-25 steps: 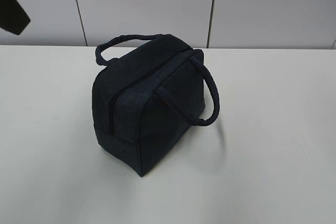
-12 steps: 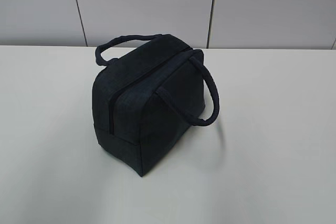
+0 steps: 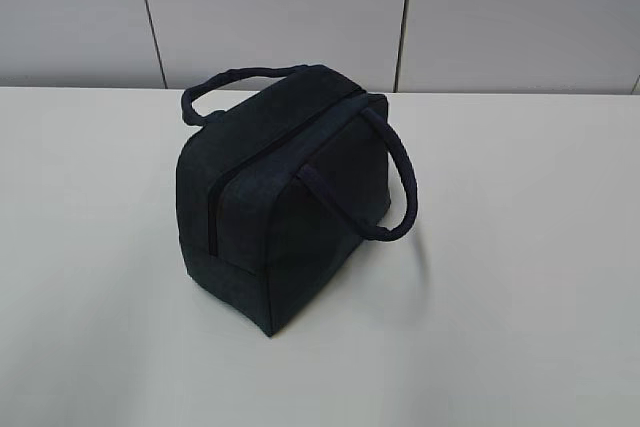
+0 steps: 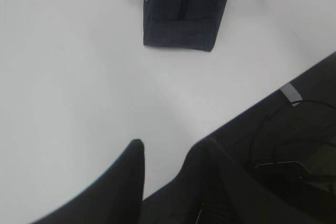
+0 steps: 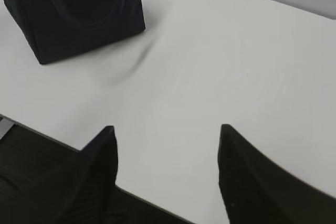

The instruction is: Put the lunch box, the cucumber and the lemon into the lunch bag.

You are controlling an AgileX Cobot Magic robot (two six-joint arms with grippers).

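Right now I see the bag [image 3: 280, 192] standing upright near the middle of the white table [image 3: 520, 277], its zipper [image 3: 262, 160] run shut along the top ridge and down the near-left end. One handle [image 3: 235, 84] arches over the far side, the other [image 3: 385, 182] droops down the right face. Neither arm shows in the exterior view. From my left wrist camera the left gripper [image 4: 165, 163] hangs over the near table edge, well apart from the bag; its fingers stand a modest gap apart with nothing between them. My right gripper [image 5: 167, 153] likewise sits above the table edge, jaws wide and empty, the bag far off to its upper left.
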